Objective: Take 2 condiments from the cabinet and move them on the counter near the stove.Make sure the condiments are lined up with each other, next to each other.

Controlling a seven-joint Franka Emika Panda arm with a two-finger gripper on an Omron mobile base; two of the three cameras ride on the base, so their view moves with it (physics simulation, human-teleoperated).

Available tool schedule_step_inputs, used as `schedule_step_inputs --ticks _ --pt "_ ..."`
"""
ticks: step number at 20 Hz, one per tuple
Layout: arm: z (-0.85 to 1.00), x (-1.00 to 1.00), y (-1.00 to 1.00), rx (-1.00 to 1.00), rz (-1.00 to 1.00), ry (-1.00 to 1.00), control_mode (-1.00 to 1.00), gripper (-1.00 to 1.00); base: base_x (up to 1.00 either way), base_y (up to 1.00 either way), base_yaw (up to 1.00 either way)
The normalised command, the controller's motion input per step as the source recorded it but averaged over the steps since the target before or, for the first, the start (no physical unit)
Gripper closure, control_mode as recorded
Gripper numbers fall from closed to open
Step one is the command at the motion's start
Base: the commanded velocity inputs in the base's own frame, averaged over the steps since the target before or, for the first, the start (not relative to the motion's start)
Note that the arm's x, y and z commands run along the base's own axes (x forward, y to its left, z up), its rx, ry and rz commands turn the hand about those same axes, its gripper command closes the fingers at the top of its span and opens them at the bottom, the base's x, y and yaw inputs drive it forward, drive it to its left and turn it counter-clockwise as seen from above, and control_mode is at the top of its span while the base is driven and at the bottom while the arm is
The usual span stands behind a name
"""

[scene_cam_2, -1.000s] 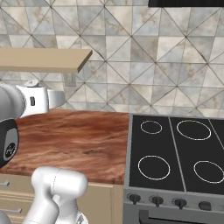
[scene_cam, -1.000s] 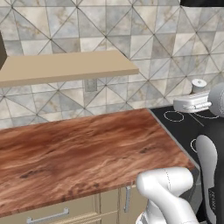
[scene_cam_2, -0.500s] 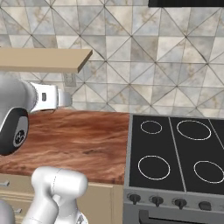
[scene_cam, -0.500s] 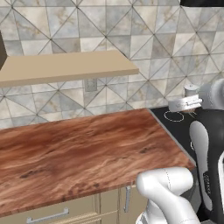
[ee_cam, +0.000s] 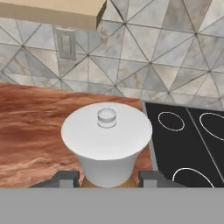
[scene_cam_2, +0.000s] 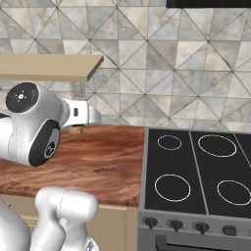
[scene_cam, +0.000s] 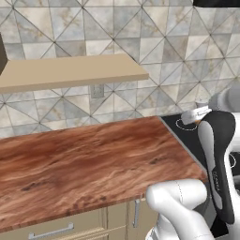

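My gripper (ee_cam: 108, 177) is shut on a condiment, a pale shaker (ee_cam: 107, 131) with a wide white cap and a small round knob. The two dark fingertips (ee_cam: 65, 177) press its lower body from both sides. The shaker hangs over the reddish-brown counter (ee_cam: 30, 127), close to the left edge of the black stove (ee_cam: 188, 131). In the right base view the gripper (scene_cam_2: 76, 126) points forward at the tiled wall, below the cabinet shelf (scene_cam_2: 49, 66). From the left base the gripper (scene_cam: 191, 116) is seen at the counter's (scene_cam: 84, 159) far right end.
A tiled wall with a socket plate (ee_cam: 65, 43) backs the counter. The tan shelf board (scene_cam: 70, 70) juts out above the counter's rear. Stove knobs (scene_cam_2: 171, 225) line its front. Cream drawers (scene_cam: 51, 232) sit below the counter.
The hand, with the shaker still in it, has come down lower and moved forward over the counter toward the wall. The grip has not changed.
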Motion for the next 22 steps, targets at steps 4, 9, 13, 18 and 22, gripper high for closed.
schedule_step_inputs --ticks 4,9,13,18,22 --pt "-0.6 0.71 -0.37 -0.13 0.0 0.0 -1.0 1.0 0.0 0.0 0.0" --pt "-0.5 0.82 -0.29 -0.02 0.0 0.03 -1.0 1.0 0.0 0.0 0.0" --pt "-0.35 0.64 -0.26 0.0 0.0 0.1 -1.0 1.0 0.0 0.0 0.0" --pt "-0.26 0.31 -0.26 0.0 0.0 0.18 -1.0 1.0 0.0 0.0 0.0" --pt "-0.53 0.39 -0.12 0.01 0.0 0.05 -1.0 1.0 0.0 0.0 0.0"
